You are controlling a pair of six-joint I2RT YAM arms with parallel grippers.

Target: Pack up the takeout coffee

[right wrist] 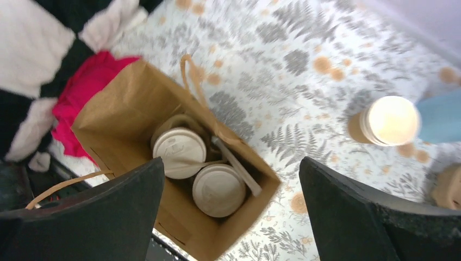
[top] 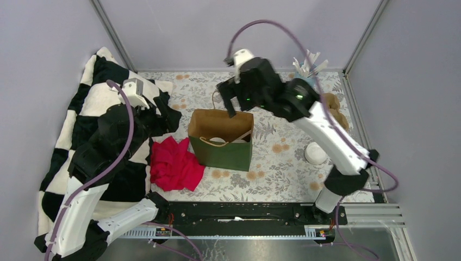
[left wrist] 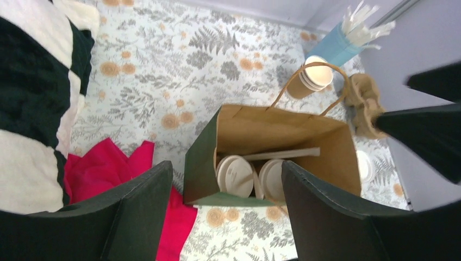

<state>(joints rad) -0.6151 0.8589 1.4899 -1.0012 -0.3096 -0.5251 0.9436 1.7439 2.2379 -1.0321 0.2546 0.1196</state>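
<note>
Nearest us, the left hand (left wrist: 225,176) hangs with its fingers apart, holding nothing. Past it, the green bag (top: 223,153) stands on the desk (top: 282,168) with two lidded coffee cups (right wrist: 179,149) already inside. The right hand (right wrist: 231,166) hovers above them, spread wide and empty. Farther back, a stack of spare cups waits beside the blue cup (left wrist: 337,46), and we judge packing all but done.

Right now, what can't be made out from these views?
- Both wrist views: the two takeout coffee cups show only lids; the bag walls hide their bodies.
- Top view: bag rim hides most of them.
- Right wrist: blue cup cut off by the right edge, blurred.
- Left wrist: loose white lid half behind the bag.
</note>
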